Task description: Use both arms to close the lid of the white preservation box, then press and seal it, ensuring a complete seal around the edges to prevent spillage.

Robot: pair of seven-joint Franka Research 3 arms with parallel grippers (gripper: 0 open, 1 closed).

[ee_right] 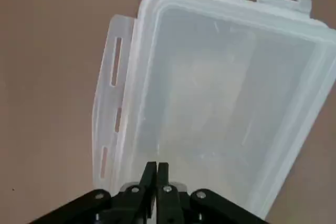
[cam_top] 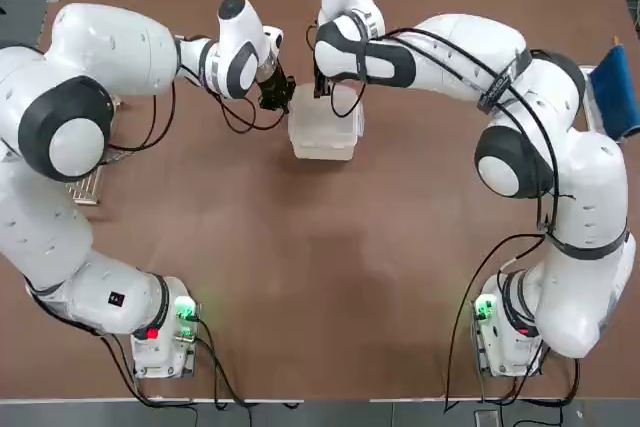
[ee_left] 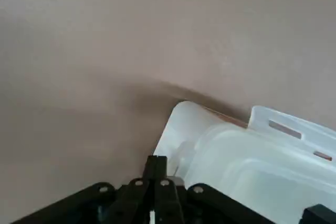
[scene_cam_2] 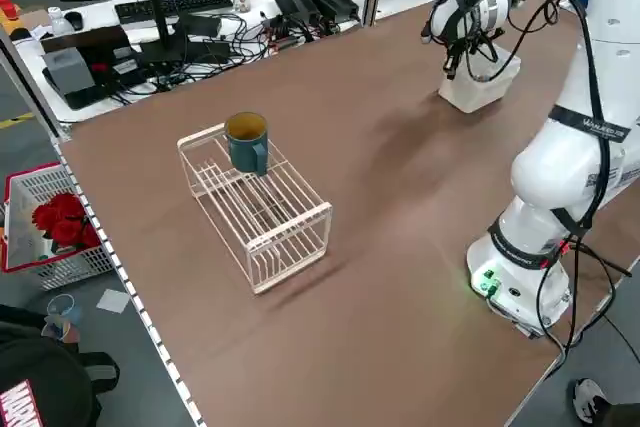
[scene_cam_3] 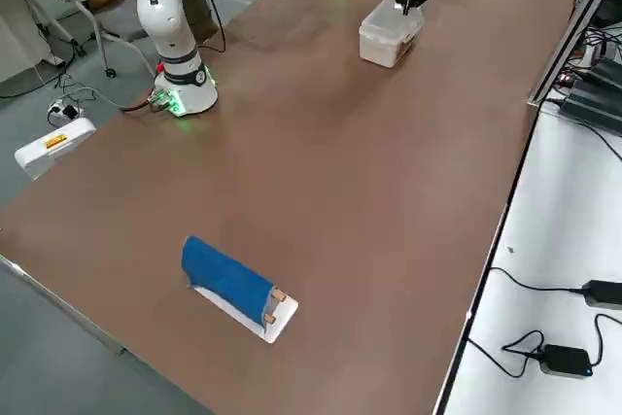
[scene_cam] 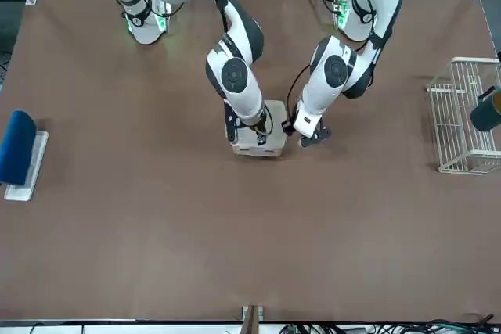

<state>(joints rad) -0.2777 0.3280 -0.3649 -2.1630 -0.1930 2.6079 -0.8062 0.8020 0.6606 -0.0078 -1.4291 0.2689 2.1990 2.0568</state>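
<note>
Right fingers [ee_right: 156, 174]: pinched together, pressing down on the lid [ee_right: 220, 103], holding nothing.
Left gripper [ee_left: 160, 174]: your fingers were closed too, tips at the lid's corner edge, gripping nothing.
Box [cam_top: 322, 135]: sat mid-table at the far side, between both grippers.
Done: lid already lay over the box.
Left: side flaps [ee_right: 113, 103] looked splayed out, so you likely had latching and edge pressing to finish.
Rack [scene_cam_2: 255, 207]: well apart, untouched.
</note>
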